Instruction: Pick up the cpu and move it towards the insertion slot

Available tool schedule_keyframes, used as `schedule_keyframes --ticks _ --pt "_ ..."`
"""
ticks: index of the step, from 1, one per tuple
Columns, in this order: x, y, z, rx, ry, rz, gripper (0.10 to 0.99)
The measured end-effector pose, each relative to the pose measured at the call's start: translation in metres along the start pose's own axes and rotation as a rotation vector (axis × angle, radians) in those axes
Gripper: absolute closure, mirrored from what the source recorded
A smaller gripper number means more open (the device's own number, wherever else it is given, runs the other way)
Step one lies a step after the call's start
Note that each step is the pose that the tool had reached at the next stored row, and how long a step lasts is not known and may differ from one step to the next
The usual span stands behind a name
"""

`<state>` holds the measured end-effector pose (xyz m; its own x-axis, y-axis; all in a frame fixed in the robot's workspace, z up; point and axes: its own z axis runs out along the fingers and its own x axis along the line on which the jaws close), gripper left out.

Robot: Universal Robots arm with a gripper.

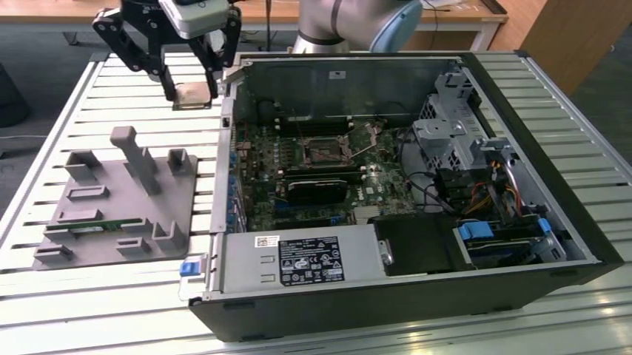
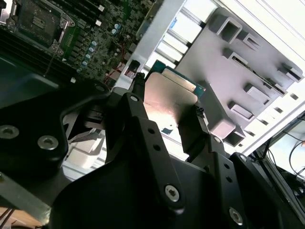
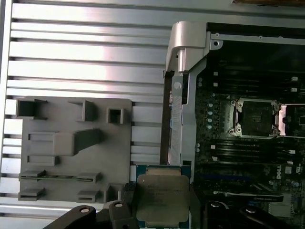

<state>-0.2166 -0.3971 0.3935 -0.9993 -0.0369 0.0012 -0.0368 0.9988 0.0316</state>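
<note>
Cpu (image 3: pixel 162 199), a small flat square chip with a dull silver metal lid and a thin green rim, sits clamped between the black fingers (image 2: pixel 138 102) of my claw (image 1: pixel 189 95), lifted clear of the ribbed, pale metal surface (image 1: pixel 89 103). Being square, it has no long axis; its lid lies flat, facing upward in the first wrist view. I hang just outside the open black computer case (image 1: pixel 533 103), beside its wall. Inside, on the green motherboard, the insertion slot (image 1: pixel 324 151) shows a silvery square frame around a dark centre. On the surface lies a grey, matte plastic fixture tray (image 1: pixel 183 194) with blocky pockets; one holds a narrow green memory stick (image 1: pixel 99 228).
</note>
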Motion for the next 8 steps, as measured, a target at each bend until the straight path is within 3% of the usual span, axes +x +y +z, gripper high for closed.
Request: schedule_keyframes --ticks 8 --pt "-0.0114 -0.0004 0.0000 0.000 -0.0001 0.000 0.553"
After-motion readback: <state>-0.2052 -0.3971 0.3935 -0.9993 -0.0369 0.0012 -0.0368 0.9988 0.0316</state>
